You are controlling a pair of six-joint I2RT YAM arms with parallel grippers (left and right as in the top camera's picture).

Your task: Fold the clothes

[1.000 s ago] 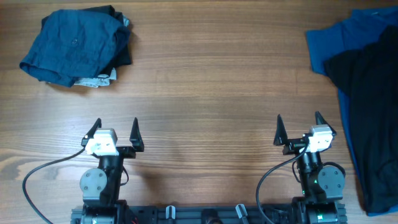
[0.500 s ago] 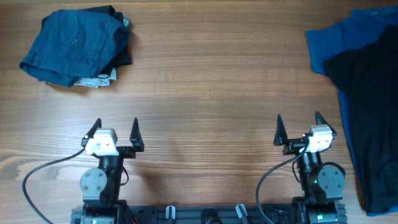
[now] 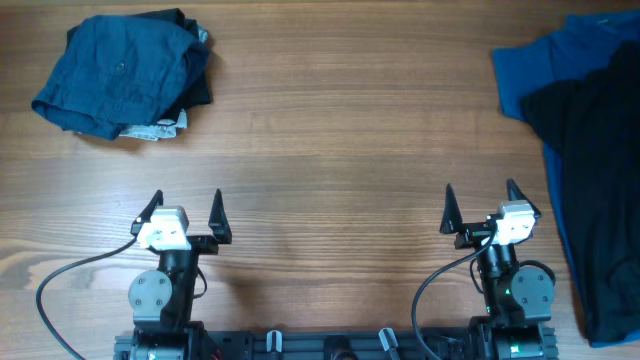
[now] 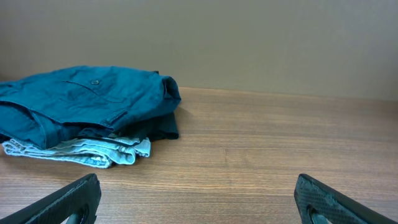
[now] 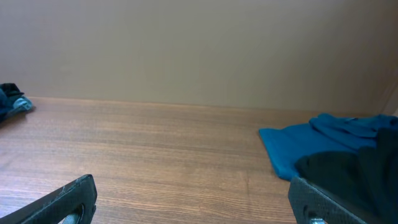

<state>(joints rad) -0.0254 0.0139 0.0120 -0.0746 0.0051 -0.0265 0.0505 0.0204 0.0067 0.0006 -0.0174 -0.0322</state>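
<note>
Wood-grain table [image 3: 330,150], soft rumpled clothes [image 3: 600,180]

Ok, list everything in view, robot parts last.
dark blue garment: one, teal-blue, top of far-left pile
pale garment: one, light blue, under it, pile's near edge
black fabric: one piece, black, under the pile's right side
royal blue garment: one, royal blue, far right
black garment: one, black, right edge, overlapping the royal blue one
table: one, brown wood, under everything
left gripper: one, black fingers, near left, open, empty
right gripper: one, black fingers, near right, open, empty

Wooden table [image 3: 330,130] against a plain beige wall [image 4: 249,37].
</note>
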